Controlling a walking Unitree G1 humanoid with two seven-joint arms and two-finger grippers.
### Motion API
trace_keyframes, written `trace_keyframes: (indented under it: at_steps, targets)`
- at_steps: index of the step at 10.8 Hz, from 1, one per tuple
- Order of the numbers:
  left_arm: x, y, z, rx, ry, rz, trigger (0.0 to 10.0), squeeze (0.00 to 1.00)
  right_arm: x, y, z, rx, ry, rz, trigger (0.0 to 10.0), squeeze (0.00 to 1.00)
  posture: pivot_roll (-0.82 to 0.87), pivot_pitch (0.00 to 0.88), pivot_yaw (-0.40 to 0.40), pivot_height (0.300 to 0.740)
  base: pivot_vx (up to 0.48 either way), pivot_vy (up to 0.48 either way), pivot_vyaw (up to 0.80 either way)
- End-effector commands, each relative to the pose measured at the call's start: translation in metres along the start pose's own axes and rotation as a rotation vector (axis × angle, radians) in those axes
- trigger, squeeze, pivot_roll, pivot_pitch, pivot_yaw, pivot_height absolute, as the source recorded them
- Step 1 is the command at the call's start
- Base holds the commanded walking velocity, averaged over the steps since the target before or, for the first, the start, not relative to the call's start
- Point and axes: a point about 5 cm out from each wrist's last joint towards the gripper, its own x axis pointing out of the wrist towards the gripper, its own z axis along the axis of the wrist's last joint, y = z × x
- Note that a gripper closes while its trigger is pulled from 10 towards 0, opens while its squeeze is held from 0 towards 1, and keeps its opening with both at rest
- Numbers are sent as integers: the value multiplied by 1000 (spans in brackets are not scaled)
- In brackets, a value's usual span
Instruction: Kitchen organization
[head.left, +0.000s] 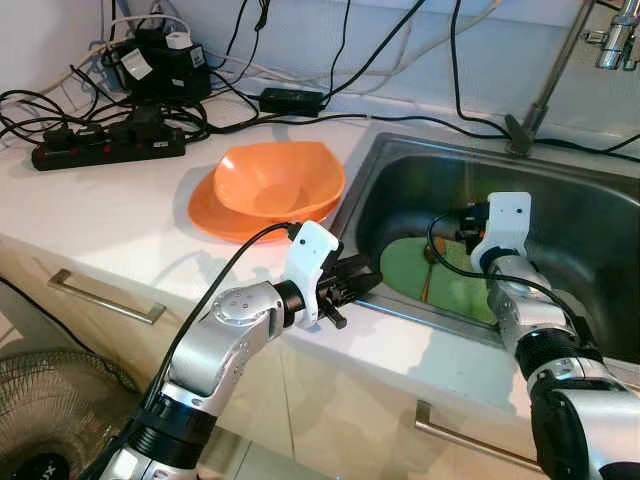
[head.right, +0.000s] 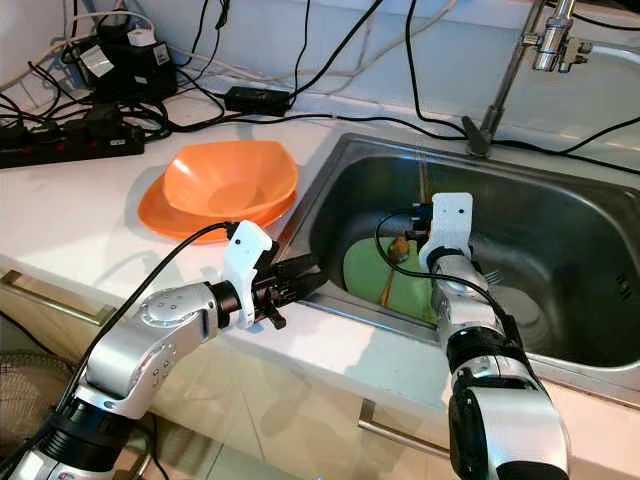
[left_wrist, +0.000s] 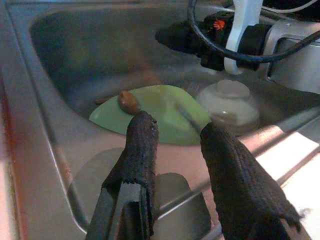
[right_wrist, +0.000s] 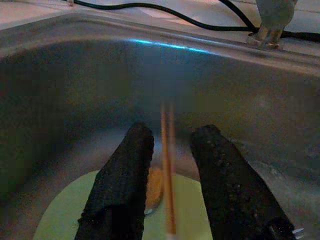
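A: Listing what sat on the bench: orange bowl (head.left: 278, 178), nested on an orange plate (head.left: 215, 218), just beside the sink's (head.left: 590, 215) left rim; power strip (head.left: 105, 148) and cables at the back left corner.

B: And inside the sink?

A: Green plate (left_wrist: 160, 112) on the floor, near the front wall. Chopsticks (right_wrist: 167, 165) across it, leaning toward the back wall. Brown spoon (left_wrist: 128, 101) on the plate. Pale small bowl (left_wrist: 229, 102), touching the plate's edge. Fork near the bowl.

B: Grippers?

A: Right gripper (right_wrist: 170, 200) high in the sink, jaws narrowly apart, astride the chopsticks, no grip seen. Left gripper (head.left: 358, 277) at the sink's front rim, jaws apart, empty.

B: Progress?

A: Early, by my reckoning. Two orange items out; at least five sink items left.
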Motion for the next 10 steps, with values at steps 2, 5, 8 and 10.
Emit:
trace_keyframes:
  at_steps: [2,5,8,10]
  targets:
    - [1,-2,6,29,-13,-13,10000,0,-1,4,-5,3,2,6,10000,0,212,25,-7,740,0,0,0]
    - [2,1,13,94,-63,46,10000,0,1,3,21,51,-132,8,10000,0,208,26,-7,740,0,0,0]
    - [6,2,24,144,-156,108,10000,0,-10,9,51,78,-336,80,10000,0,193,29,-6,740,0,0,0]
    - [8,2,25,160,-190,143,10000,0,-27,11,62,73,-409,141,10000,0,175,41,-2,740,0,0,0]
